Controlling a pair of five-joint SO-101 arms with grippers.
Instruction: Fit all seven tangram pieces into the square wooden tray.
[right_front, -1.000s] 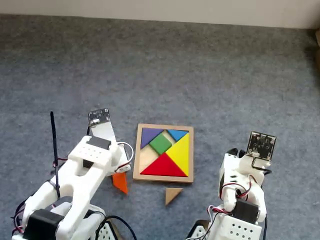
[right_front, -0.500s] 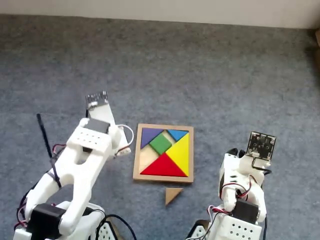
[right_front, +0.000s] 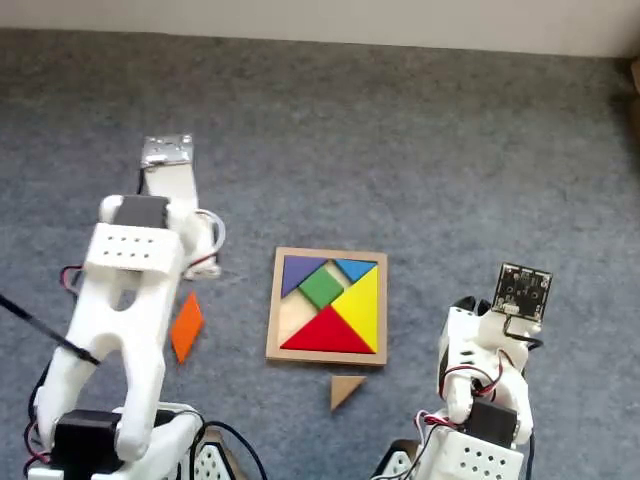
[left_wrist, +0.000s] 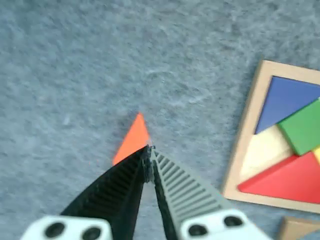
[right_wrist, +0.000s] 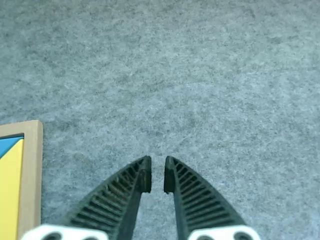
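The square wooden tray lies mid-table, holding blue, green, light blue, yellow and red pieces, with a bare patch of wood at its left. An orange parallelogram piece is left of the tray, beside my raised left arm. In the left wrist view my left gripper is shut, with the orange piece at its tips and partly hidden behind the fingers. A tan triangle lies on the carpet just in front of the tray. My right gripper hovers over bare carpet right of the tray, narrowly open with nothing in it.
Grey carpet covers the table all around. My right arm stays folded near the front right. A pale wall strip runs along the far edge. The tan triangle shows by the tray's near corner.
My left arm has risen and swung left and away from the tray. The orange piece went with it, from near the tray's front left corner to farther left. The right arm kept still.
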